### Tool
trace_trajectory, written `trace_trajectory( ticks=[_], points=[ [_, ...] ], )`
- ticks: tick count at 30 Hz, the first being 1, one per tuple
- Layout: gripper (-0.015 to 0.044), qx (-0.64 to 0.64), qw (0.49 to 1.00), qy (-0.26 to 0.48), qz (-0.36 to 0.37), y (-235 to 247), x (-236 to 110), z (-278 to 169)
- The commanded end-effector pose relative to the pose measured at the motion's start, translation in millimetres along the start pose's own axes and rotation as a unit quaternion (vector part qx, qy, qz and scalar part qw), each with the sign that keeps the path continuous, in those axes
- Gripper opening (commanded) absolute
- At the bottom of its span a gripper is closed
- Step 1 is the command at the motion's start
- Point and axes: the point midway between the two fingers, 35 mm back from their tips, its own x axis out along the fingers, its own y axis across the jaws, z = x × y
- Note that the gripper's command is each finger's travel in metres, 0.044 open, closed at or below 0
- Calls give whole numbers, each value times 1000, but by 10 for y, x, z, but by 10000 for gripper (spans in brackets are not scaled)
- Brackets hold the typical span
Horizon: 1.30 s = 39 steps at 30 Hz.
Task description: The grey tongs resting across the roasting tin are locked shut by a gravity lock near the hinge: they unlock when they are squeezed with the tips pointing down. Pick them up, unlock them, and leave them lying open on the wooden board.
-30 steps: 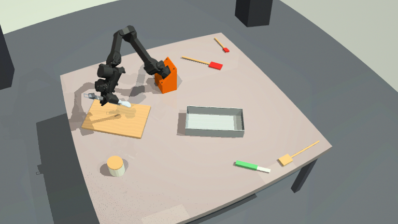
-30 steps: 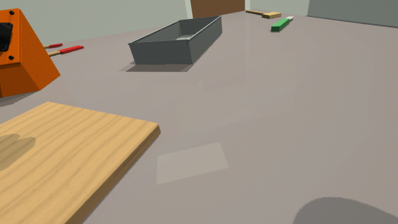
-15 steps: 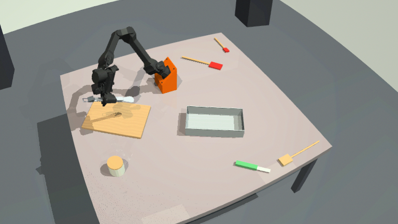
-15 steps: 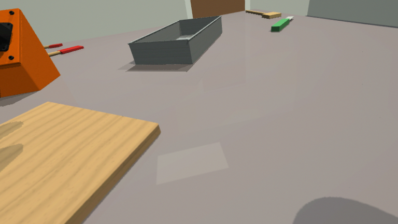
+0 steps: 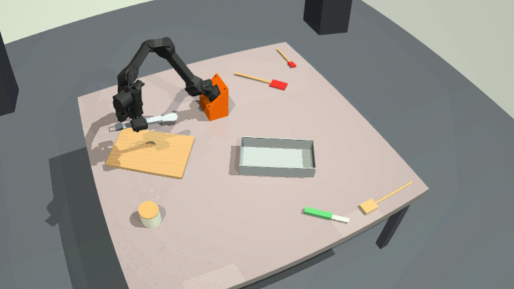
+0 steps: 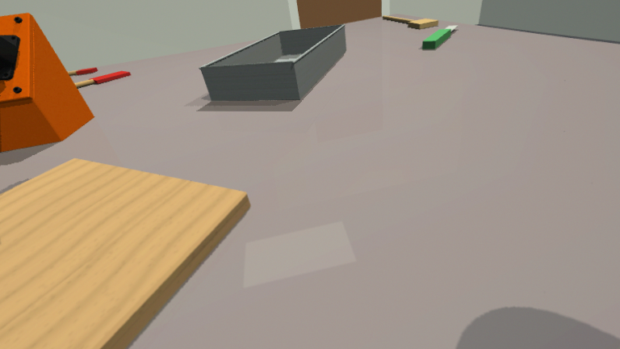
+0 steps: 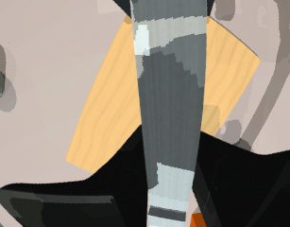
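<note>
My gripper [image 5: 139, 123] [image 7: 159, 128] is shut on the grey tongs [image 5: 168, 118] [image 7: 172, 104], holding them in the air. In the top view they show above the back edge of the wooden board [image 5: 166, 160] [image 6: 146, 216] [image 7: 99, 113], nearly level, with the pale rounded end to the right and the narrow end to the left. Their arms look together; whether the lock is released cannot be told. Their shadow falls on the board. The tongs and gripper are out of view in the exterior view. The roasting tin [image 5: 276, 172] [image 6: 251, 83] stands empty on the table.
The orange arm base [image 5: 218, 110] [image 6: 54, 111] is behind the board. A jar with an orange lid [image 5: 148, 210] stands in front of the board. A green-handled knife [image 5: 318, 213] [image 6: 436, 39], a wooden spatula [image 5: 369, 206] [image 6: 422, 23] and a red spatula [image 5: 278, 84] [image 6: 111, 77] lie farther off.
</note>
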Motion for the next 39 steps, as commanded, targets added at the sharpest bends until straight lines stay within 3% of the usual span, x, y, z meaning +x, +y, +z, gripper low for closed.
trace_trajectory(
  ticks=[1, 14, 39],
  points=[
    [-150, 18, 999, 33, -9, -55, -32, -35],
    [-150, 25, 998, 48, -14, -85, -31, -58],
    [-150, 26, 998, 49, -15, -34, 359, -79]
  ],
)
